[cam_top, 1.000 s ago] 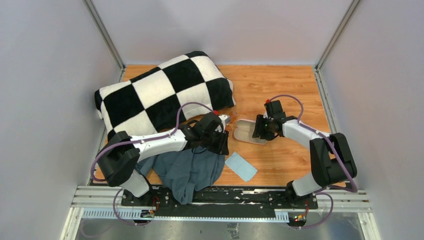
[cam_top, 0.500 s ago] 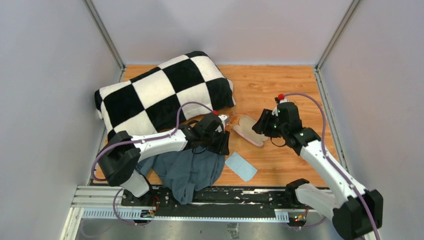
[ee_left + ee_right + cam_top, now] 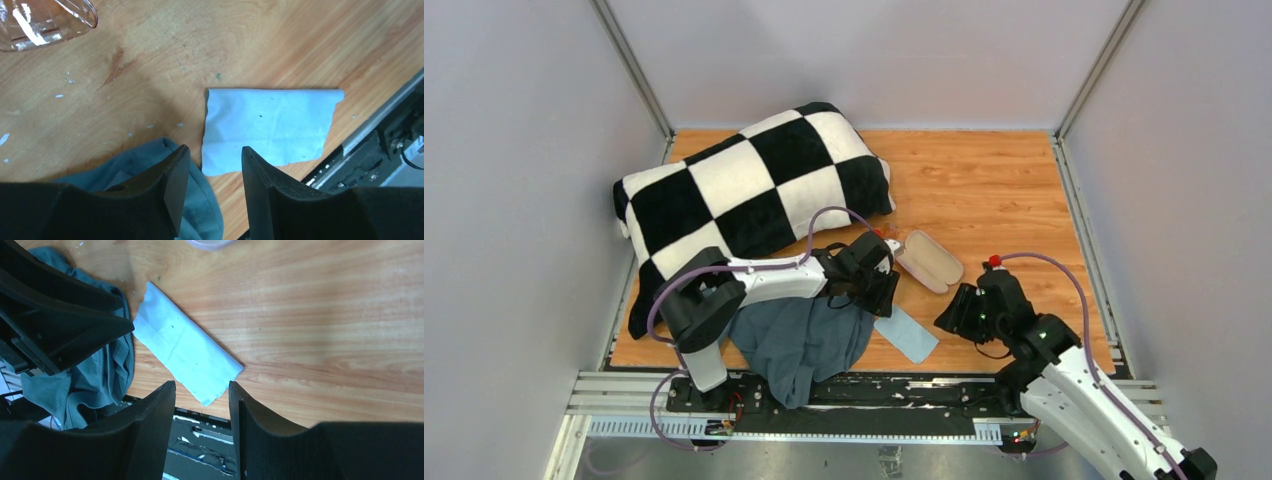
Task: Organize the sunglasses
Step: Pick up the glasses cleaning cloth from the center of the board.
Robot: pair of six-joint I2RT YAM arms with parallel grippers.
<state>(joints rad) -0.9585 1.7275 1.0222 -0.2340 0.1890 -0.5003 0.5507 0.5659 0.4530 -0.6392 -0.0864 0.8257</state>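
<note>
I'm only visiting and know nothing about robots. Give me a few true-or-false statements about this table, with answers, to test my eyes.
1. The light-blue cloth lies flat on the wooden table. True.
2. The right pincer holds the pink case. False: its jaws are open and empty, and the case lies on the table away from it.
3. A black-and-white checkered pillow lies at the table's far left. True.
4. The left pincer is gripping the cloth. False: it is open and grips nothing.

The case (image 3: 929, 261) lies right of the pillow (image 3: 744, 185); nearer, the cloth (image 3: 907, 335) lies right of the garment (image 3: 794, 345).
</note>
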